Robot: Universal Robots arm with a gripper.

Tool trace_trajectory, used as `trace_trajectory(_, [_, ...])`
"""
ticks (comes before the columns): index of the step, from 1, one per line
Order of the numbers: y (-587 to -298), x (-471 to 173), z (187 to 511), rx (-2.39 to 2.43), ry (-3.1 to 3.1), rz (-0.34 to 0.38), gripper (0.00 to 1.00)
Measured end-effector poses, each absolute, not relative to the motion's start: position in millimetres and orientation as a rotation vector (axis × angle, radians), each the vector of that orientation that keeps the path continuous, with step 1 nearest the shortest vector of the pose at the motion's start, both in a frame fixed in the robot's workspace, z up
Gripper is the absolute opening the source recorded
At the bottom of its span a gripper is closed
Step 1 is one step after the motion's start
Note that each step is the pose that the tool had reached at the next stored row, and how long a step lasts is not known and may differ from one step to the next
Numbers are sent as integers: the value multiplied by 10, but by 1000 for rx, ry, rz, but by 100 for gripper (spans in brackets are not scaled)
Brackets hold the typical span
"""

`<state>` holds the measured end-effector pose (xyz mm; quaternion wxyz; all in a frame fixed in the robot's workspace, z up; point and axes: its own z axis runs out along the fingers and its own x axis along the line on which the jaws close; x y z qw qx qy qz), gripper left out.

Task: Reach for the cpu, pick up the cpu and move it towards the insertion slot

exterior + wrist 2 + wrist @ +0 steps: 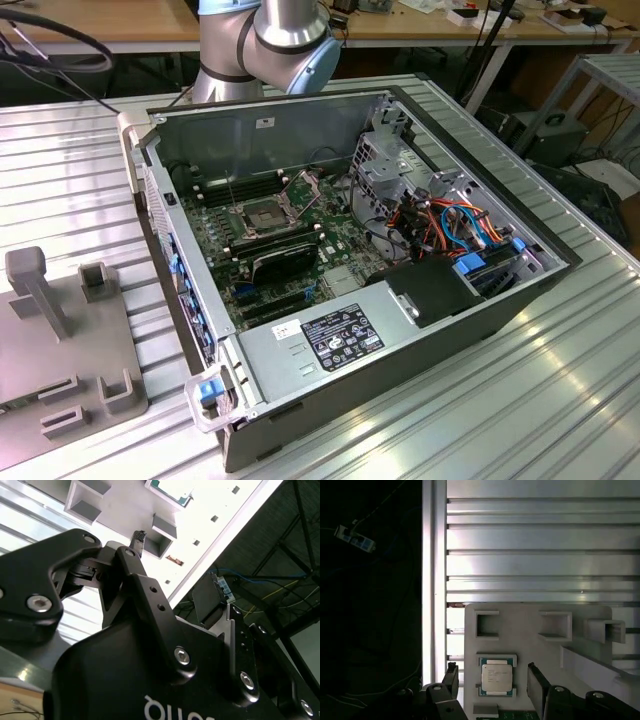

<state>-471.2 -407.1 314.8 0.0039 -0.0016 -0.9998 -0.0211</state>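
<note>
An open desktop computer case (270,125) lies on its side on a ribbed aluminium worktop (500,400). Inside, a green motherboard (215,240) carries a black rectangular card (285,262). A grey power supply (300,345) with a label sits along the near edge. Orange and blue cables (450,225) bundle at the exterior view's right. At the exterior view's left, beside the case, lies a grey plastic fixture plate (60,350) with an upright post (35,285) and bracket-shaped blocks (118,395). In the first wrist view, a power strip (354,536) lies in the dark beyond the worktop's edge.
</note>
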Motion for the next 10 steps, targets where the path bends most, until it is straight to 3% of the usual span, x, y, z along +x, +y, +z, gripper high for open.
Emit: trace_trajectory(10, [-4075, -4712, 3087, -5, -3133, -66, 66])
